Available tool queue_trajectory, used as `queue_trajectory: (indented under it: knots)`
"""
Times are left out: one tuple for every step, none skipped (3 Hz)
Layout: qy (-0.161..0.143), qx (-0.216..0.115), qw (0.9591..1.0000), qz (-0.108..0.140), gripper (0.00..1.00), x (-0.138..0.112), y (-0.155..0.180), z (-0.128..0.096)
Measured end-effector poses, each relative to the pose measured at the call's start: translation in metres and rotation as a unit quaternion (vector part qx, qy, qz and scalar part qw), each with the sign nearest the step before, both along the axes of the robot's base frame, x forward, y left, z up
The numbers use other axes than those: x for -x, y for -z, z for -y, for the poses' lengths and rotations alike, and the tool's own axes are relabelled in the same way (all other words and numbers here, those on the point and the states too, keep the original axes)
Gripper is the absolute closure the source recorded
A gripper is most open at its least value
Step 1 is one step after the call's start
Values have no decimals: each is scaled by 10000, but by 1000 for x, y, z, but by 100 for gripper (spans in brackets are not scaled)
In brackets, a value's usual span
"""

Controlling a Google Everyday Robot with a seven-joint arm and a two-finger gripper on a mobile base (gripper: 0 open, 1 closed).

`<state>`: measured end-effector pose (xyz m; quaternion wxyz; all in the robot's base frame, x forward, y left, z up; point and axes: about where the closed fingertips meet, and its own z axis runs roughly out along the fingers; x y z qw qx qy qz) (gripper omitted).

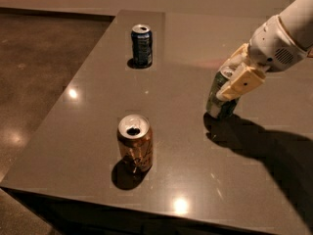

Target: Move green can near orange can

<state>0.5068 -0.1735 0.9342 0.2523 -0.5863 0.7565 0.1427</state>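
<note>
The pincer (pixel 224 84) stands over the right part of the dark counter (pixel 171 111), its two cream fingers (pixel 243 81) set on either side of the green can (pixel 217 105) and pressed against its upper half. It looks clamped on that can. The can sits between the fingers, leaning a little, with its shadow right under its base. Whether the base rests on the counter or is just clear of it cannot be told.

The orange can (pixel 136 143) stands upright, well apart from the pincer. It is off to the pincer's side towards the picture's left, and closer to the counter's near edge. Bare counter lies between the two cans. A dark blue can (pixel 142 46) stands upright on the same side of the pincer but further back, near the far edge. It has no part in the task.

Judged from this, the grasp is made, so the first part of the job appears done. The main part is not: the green can is nowhere near the orange can yet. What is left is to carry the green can across the open stretch, set it down upright close beside the orange one without knocking it, and let go. The white arm (pixel 286 35) reaches in from the upper right, away from that path.
</note>
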Motion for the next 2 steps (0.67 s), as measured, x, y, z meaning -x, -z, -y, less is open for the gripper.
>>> queue_trajectory:
  knots:
    - [-326, -174, 9993, -54, 100, 29, -5, -28]
    - [-670, -299, 9973, -89, 100, 54, -6, -57]
